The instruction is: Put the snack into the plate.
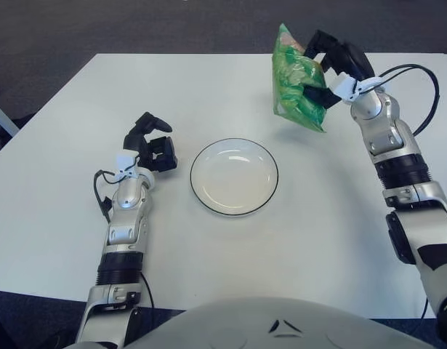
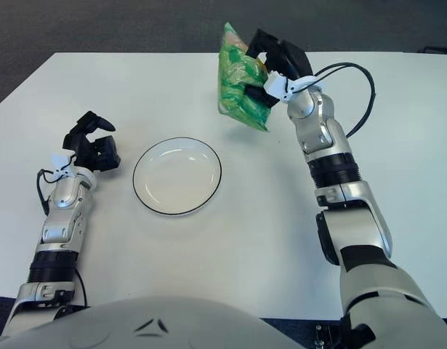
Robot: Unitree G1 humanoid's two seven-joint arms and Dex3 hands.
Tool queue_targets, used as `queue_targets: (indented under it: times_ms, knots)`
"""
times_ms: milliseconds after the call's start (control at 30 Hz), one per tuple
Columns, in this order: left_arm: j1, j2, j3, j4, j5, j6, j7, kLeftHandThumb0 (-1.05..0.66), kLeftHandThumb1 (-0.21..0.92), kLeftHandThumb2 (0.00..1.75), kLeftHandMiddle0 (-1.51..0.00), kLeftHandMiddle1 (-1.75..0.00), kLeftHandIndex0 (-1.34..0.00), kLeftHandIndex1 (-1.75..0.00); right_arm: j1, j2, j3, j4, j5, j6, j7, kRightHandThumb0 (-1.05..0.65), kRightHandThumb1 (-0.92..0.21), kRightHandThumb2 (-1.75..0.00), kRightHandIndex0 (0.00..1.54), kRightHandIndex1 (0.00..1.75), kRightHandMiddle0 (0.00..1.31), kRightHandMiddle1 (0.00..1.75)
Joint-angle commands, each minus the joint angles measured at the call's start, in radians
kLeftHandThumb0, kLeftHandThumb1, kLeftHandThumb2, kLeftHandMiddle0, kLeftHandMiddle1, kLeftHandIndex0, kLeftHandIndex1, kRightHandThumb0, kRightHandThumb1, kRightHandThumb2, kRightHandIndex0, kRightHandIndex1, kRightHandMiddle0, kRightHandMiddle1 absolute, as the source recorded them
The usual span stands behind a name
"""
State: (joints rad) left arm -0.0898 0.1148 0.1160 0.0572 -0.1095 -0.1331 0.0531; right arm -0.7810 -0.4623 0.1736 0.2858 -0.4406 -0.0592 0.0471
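Note:
A green snack bag (image 1: 296, 87) hangs in the air above the far right of the white table (image 1: 56, 218), held by my right hand (image 1: 326, 69), whose fingers are shut on its right side. The bag is off the table and sits up and to the right of the plate. The white plate (image 1: 234, 176) with a dark rim lies at the table's middle and holds nothing. My left hand (image 1: 152, 145) shows just left of the plate, fingers curled, holding nothing.
A black cable (image 1: 419, 94) loops off my right wrist. Dark carpet (image 1: 172, 25) lies beyond the table's far edge.

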Motion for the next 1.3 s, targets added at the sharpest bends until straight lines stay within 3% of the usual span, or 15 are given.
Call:
queue_targets:
  times_ms: [0, 100, 267, 400, 667, 967, 1267]
  knots:
    - [0.105, -0.052, -0.007, 0.081, -0.004, -0.001, -0.008, -0.49, 0.28, 1.36, -1.36, -1.75, -0.64, -1.75, -0.033, 0.046, 0.011, -0.033, -0.006, 0.03, 0.008, 0.0, 0.0, -1.66, 0.84, 1.69, 0.64, 1.75]
    - [0.102, -0.053, -0.004, 0.085, -0.008, 0.002, -0.01, -0.49, 0.29, 1.36, -1.36, -1.75, -0.64, -1.75, -0.041, 0.045, 0.006, -0.021, -0.007, 0.007, 0.006, 0.0, 0.0, -1.66, 0.84, 1.69, 0.64, 1.75]
    - [0.092, -0.053, 0.001, 0.097, -0.014, 0.011, -0.011, -0.49, 0.29, 1.35, -1.35, -1.75, -0.64, -1.75, -0.071, 0.043, 0.01, 0.056, -0.006, -0.125, -0.025, 0.0, 0.02, -1.66, 0.88, 1.64, 0.65, 1.75]
    - [0.085, -0.054, 0.003, 0.106, -0.013, 0.014, -0.009, -0.49, 0.29, 1.35, -1.35, -1.75, -0.64, -1.75, -0.082, 0.046, 0.009, 0.068, 0.022, -0.193, 0.011, 0.0, 0.02, -1.66, 0.89, 1.62, 0.65, 1.75]
    - [0.073, -0.059, 0.003, 0.121, -0.008, 0.012, -0.006, -0.49, 0.29, 1.35, -1.35, -1.75, -0.63, -1.75, -0.088, 0.079, 0.037, -0.045, 0.01, -0.166, 0.089, 0.0, 0.05, -1.7, 0.91, 1.65, 0.67, 1.75]
    - [0.062, -0.065, 0.005, 0.142, -0.007, 0.0, -0.003, -0.49, 0.3, 1.34, -1.35, -1.75, -0.63, -1.75, -0.107, 0.088, 0.066, -0.049, -0.012, -0.175, 0.139, 0.0, 0.07, -1.74, 0.89, 1.72, 0.68, 1.75]
    - [0.045, -0.077, 0.017, 0.168, -0.012, -0.013, 0.003, -0.49, 0.3, 1.34, -1.35, -1.75, -0.63, -1.75, -0.032, 0.099, 0.066, -0.119, 0.022, -0.198, 0.174, 0.0, 0.06, -1.75, 0.87, 1.75, 0.69, 1.75]
